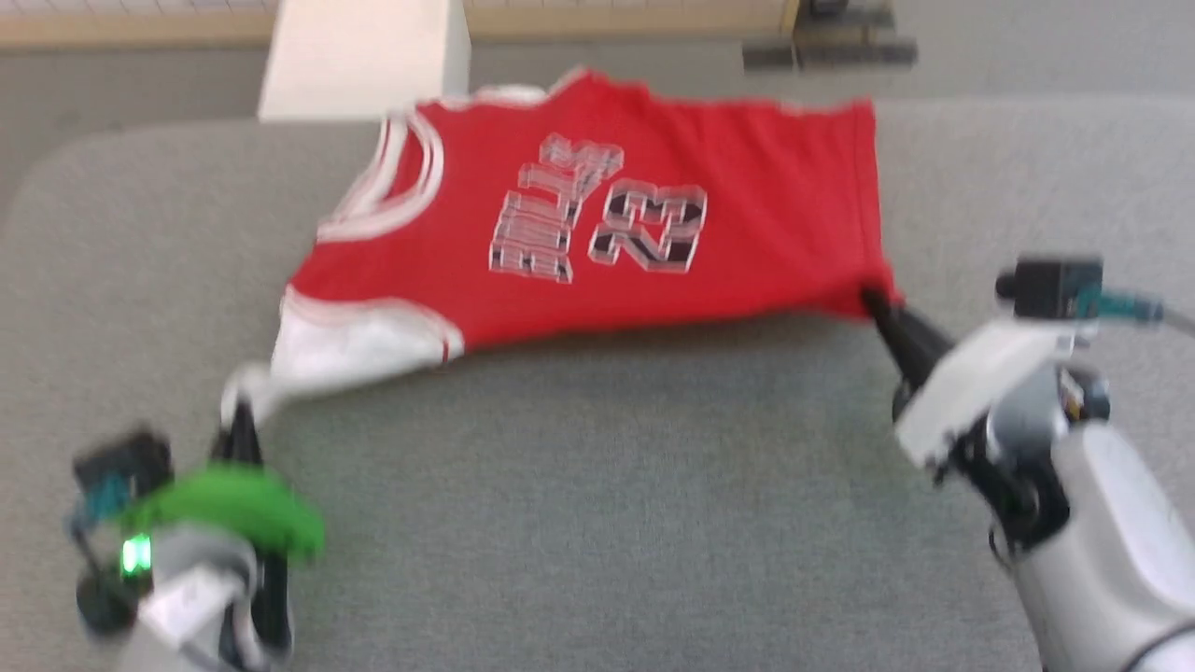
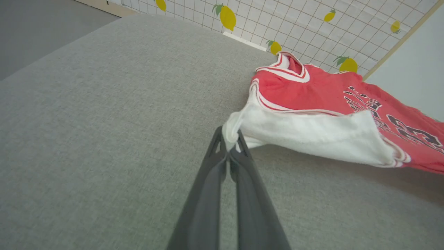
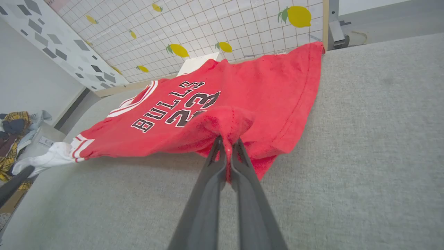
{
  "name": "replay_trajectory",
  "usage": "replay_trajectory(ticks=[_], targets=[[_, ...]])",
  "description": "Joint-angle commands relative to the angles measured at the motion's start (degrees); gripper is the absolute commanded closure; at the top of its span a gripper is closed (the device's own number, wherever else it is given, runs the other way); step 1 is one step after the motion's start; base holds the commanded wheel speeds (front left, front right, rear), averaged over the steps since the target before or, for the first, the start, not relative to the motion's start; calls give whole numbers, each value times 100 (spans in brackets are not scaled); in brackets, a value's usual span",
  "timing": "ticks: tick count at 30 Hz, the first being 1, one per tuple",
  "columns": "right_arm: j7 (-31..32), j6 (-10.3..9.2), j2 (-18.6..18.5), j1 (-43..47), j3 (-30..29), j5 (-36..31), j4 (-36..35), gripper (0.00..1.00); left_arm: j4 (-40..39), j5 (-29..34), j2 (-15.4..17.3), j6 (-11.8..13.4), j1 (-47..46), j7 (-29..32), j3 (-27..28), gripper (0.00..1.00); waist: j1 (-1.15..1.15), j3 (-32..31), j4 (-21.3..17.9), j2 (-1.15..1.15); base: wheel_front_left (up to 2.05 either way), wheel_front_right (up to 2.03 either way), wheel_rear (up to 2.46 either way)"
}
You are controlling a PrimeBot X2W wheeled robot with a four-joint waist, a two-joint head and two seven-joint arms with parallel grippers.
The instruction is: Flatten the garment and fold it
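Observation:
The garment [image 1: 597, 215] is a red jersey with white sleeves, striped trim and black lettering with the number 23, spread across the grey table [image 1: 597, 485]. My left gripper [image 1: 241, 411] is shut on the tip of the near white sleeve [image 2: 312, 135], pinching it at the fingertips [image 2: 229, 139]. My right gripper [image 1: 873, 303] is shut on the red hem corner [image 3: 229, 128], which bunches over the fingers. The near edge of the garment [image 3: 166, 114] hangs lifted between both grips, with shadow under it.
A white box [image 1: 364, 56] stands behind the table near the collar. A tiled wall with lemon prints [image 3: 208, 31] runs along the far side. A pile of clothes [image 3: 14, 128] lies off the table's left end. Bare grey table surface stretches toward me.

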Motion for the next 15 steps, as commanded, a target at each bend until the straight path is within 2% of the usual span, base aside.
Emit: replay_trajectory(ticks=[1, 4, 9, 15], targets=[[-16, -8, -36, 223, -20, 27, -77, 100, -208, -80, 51, 131, 326, 136, 45, 100, 1, -728, 65, 0, 0, 0, 0], [75, -8, -138, 796, -8, -44, -266, 100, -711, -184, 95, 401, 1142, 744, -6, 100, 1, -885, 76, 0, 0, 0, 0], [403, -8, -142, 1682, -238, -90, -676, 100, -1403, -403, 207, 711, 2096, 1689, -96, 100, 1, -1018, 99, 0, 0, 0, 0], [1251, -8, -256, 2648, -373, -463, -1329, 100, -2046, -634, 337, 1117, 3052, 2722, -234, 100, 1, -1117, 49, 0, 0, 0, 0]])
